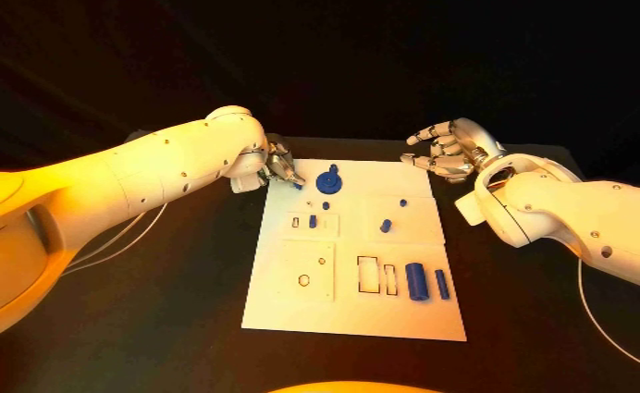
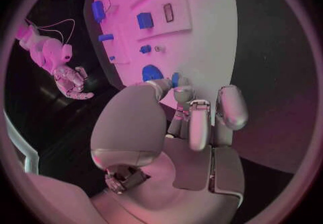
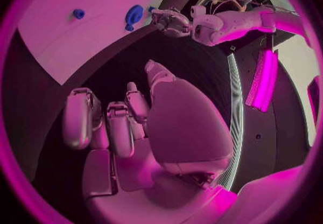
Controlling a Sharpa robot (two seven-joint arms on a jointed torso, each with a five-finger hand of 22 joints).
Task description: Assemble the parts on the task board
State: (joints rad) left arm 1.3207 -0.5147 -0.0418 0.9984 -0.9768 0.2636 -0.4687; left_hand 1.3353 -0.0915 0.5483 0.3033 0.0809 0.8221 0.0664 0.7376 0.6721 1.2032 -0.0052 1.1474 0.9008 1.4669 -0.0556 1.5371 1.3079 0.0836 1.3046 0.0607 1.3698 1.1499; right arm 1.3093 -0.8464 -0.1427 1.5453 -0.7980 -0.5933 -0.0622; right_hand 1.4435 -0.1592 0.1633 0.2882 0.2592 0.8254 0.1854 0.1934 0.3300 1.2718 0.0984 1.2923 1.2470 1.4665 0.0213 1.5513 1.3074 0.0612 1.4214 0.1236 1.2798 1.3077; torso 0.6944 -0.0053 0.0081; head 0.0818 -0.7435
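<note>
Grasp step: left hand (image 1: 277,166), fingers closed on a small blue part, is beside the round blue part (image 1: 329,180) at board's (image 1: 353,314) twelve o'clock. Right hand (image 1: 447,153) open, idle.

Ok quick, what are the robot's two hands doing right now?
Left hand: closed on a small blue part, fingers by the task board's far edge.
Right hand: open, empty, off the board.

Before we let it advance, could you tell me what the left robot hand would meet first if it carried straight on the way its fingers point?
Most likely the task board's top near its far edge, just left of the large round blue part: the left robot hand points almost straight down at it, fingertips close.
</note>
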